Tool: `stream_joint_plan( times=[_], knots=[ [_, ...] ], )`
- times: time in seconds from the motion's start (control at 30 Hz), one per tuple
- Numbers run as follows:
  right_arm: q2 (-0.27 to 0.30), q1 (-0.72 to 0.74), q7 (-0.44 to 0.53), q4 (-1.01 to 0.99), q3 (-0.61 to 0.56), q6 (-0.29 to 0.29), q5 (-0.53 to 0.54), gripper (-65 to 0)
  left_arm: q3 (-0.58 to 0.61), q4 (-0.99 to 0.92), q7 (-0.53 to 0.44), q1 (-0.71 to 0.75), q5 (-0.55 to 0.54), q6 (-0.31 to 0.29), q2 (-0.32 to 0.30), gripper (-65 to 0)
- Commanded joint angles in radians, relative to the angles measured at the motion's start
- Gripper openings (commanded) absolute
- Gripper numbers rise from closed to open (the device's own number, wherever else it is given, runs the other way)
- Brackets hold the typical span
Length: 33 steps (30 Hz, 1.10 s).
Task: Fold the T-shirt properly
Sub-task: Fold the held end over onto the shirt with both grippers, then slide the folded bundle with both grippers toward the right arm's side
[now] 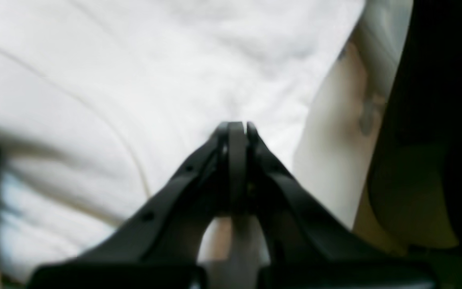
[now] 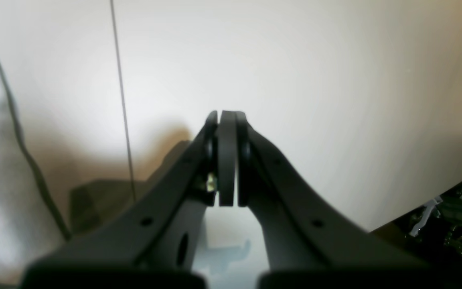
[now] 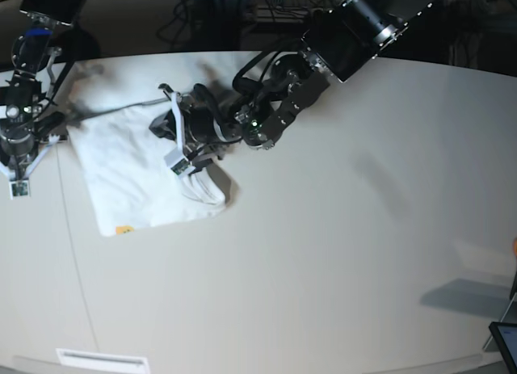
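The shirt (image 3: 133,168) lies folded, plain side up, at the upper left of the table (image 3: 323,253). Left gripper (image 3: 179,148), jaws closed, empty, hovers over its right edge; right gripper (image 3: 18,176) closed, empty, at far left. A low sweep could rumple the fold

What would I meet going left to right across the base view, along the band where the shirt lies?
Right gripper → T-shirt → left gripper over the shirt's right part → bare table.
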Motion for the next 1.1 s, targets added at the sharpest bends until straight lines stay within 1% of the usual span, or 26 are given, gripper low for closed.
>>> stream_joint_plan(
  times=[0.0, 0.1, 0.3, 0.4, 0.53, 0.73, 0.8, 0.9, 0.97, 1.07],
  knots=[
    [0.012, 0.009, 0.019, 0.022, 0.008, -0.005, -0.003, -64.7, -0.001, -0.016, 0.028, -0.011, 0.041, 0.008, 0.007, -65.0],
    [0.015, 0.009, 0.019, 0.022, 0.008, -0.005, -0.003, -64.7, -0.007, -0.046, 0.048, -0.014, 0.11, 0.008, 0.005, -65.0],
    [0.019, 0.009, 0.019, 0.022, 0.009, -0.005, -0.003, -64.7, -0.012, -0.043, 0.12, -0.051, 0.179, 0.008, -0.027, -65.0],
    [0.022, 0.009, 0.019, 0.022, 0.009, -0.005, -0.003, -64.7, -0.01, -0.043, 0.146, -0.078, 0.178, 0.008, -0.049, -65.0],
    [0.022, 0.009, 0.019, 0.022, 0.009, -0.005, -0.003, -64.7, -0.01, -0.049, 0.157, -0.124, 0.178, 0.011, -0.076, -65.0],
    [0.023, 0.009, 0.019, 0.022, 0.006, -0.005, -0.003, -64.7, -0.012, -0.069, 0.174, -0.216, 0.178, 0.011, -0.095, -65.0],
    [0.023, 0.009, 0.019, 0.022, 0.006, -0.005, -0.003, -64.7, -0.012, -0.089, 0.197, -0.256, 0.178, 0.011, -0.096, -65.0],
    [0.025, 0.009, 0.019, 0.022, 0.006, -0.005, -0.003, -64.7, -0.01, -0.135, 0.202, -0.313, 0.179, 0.011, -0.098, -65.0],
    [0.046, 0.009, 0.019, 0.022, 0.002, -0.005, -0.003, -64.7, -0.01, -0.183, 0.199, -0.348, 0.179, 0.011, -0.098, -65.0],
    [0.054, 0.009, 0.019, 0.022, 0.0, -0.005, -0.002, -64.7, -0.007, -0.253, 0.196, -0.405, 0.202, 0.011, -0.087, -65.0]
  ],
)
